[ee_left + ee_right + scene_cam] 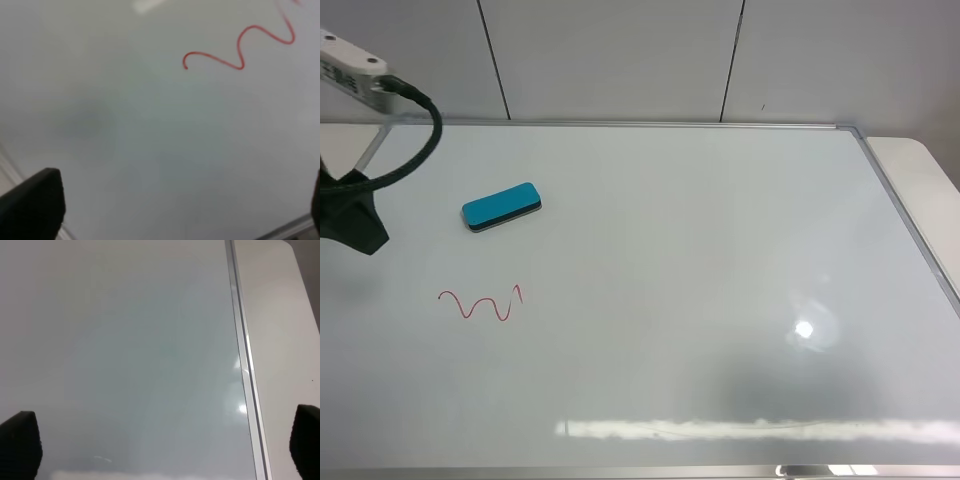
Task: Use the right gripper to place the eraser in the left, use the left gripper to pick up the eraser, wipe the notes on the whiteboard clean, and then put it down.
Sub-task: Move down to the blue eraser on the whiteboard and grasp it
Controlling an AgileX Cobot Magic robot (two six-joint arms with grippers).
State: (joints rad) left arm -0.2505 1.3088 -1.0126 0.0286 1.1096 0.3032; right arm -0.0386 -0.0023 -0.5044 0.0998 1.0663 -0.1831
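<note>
left fingers: black pads (35,205) spread wide and empty, over bare board beside the squiggle.
right fingers: black pads (20,442) likewise parted, holding nothing, above the board's right frame and the pale desk (285,340).
whiteboard: large glossy white board with a thin silver frame (720,250), lying flat.
notes: short red wavy marker squiggle (480,303), towards the left side.
eraser: small turquoise rounded block with a black felt underside (501,206), felt-down on the board, beyond the notes and apart from them.
handling: likely light and rigid, and apt to skid on the gloss. Pinch the turquoise body across its long sides.
views: only the high camera shows the eraser. The dark shape at its left edge is probably the left arm (350,215).
</note>
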